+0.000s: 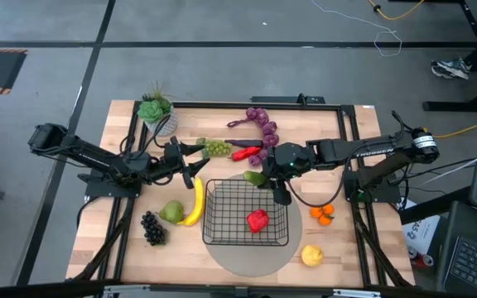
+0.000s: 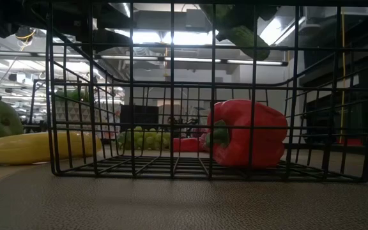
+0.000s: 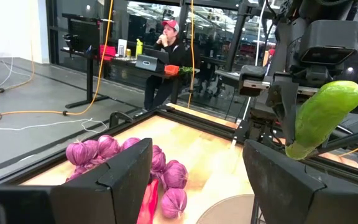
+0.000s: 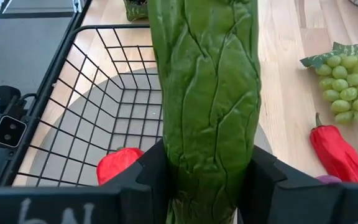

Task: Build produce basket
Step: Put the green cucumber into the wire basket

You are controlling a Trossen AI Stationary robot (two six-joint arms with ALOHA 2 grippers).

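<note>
Cucumber (image 4: 205, 93) is clamped between the right gripper (image 1: 281, 192) fingers, carried above the black wire basket (image 1: 222, 222) rim. Below sits one red bell pepper (image 1: 257, 220) (only item inside). Advice: lower over the bare mesh beside it before releasing. Left gripper (image 1: 190, 163) waits spread wide, well apart.

A robotics lab in an open-plan workspace. Cables (image 1: 387, 37) trail across the grey concrete floor (image 1: 222, 66), and a person (image 3: 166, 43) sits at a desk (image 3: 138, 62) beneath strip lights (image 2: 190, 61).
</note>
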